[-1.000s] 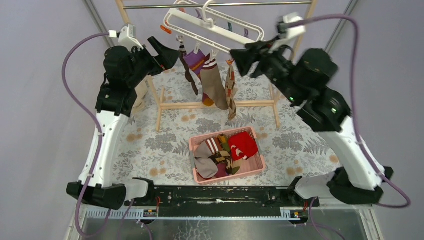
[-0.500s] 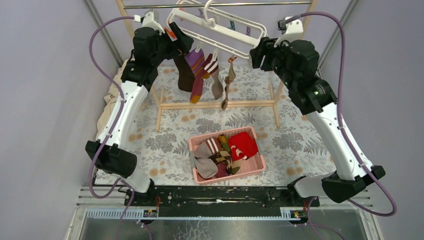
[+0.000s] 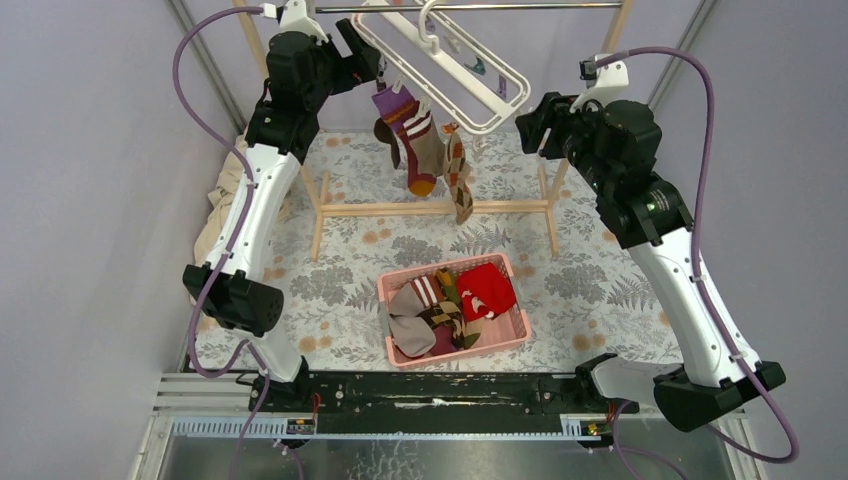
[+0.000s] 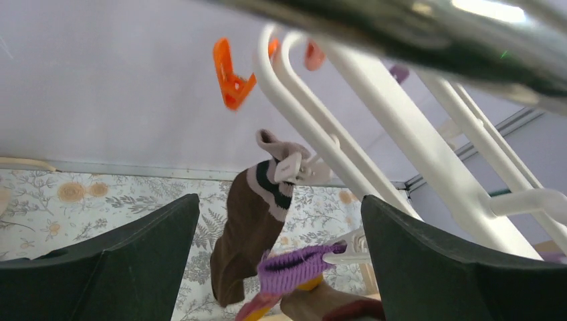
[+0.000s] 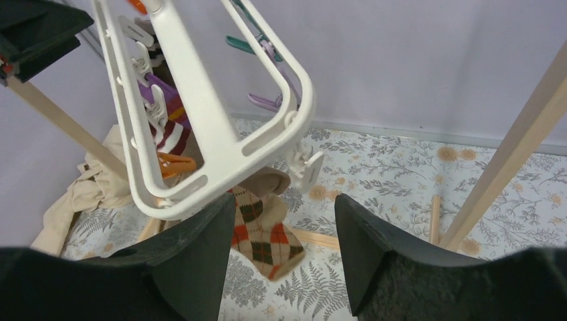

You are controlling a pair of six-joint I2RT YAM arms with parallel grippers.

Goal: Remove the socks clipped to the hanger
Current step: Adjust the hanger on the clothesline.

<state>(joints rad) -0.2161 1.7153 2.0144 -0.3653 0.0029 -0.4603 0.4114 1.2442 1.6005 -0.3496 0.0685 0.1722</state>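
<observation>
The white hanger (image 3: pixel 440 60) hangs tilted from the top rail, and several socks (image 3: pixel 422 150) are clipped under its left half. Among them are a brown sock (image 4: pixel 244 227), a purple-cuffed one (image 4: pixel 301 267) and an argyle sock (image 5: pixel 264 244). My left gripper (image 3: pixel 365 55) is high at the hanger's left end. It is open, its fingers (image 4: pixel 100 267) empty, with the brown and purple socks just beyond them. My right gripper (image 3: pixel 530 115) stands open to the right of the hanger (image 5: pixel 200 127). It touches nothing, and the argyle sock dangles below and ahead of it.
A pink basket (image 3: pixel 460 350) holding several loose socks sits on the floral cloth in the middle. A wooden rail frame (image 3: pixel 430 210) stands behind it, with one post (image 5: pixel 508 147) close to my right gripper. Beige cloth (image 3: pixel 225 200) lies at the left. An orange clip (image 4: pixel 231 73) hangs empty.
My left arm has moved to the hanger's left end. My right gripper has pulled back to the right, away from the socks. The hanger has tilted and the socks have swung.
</observation>
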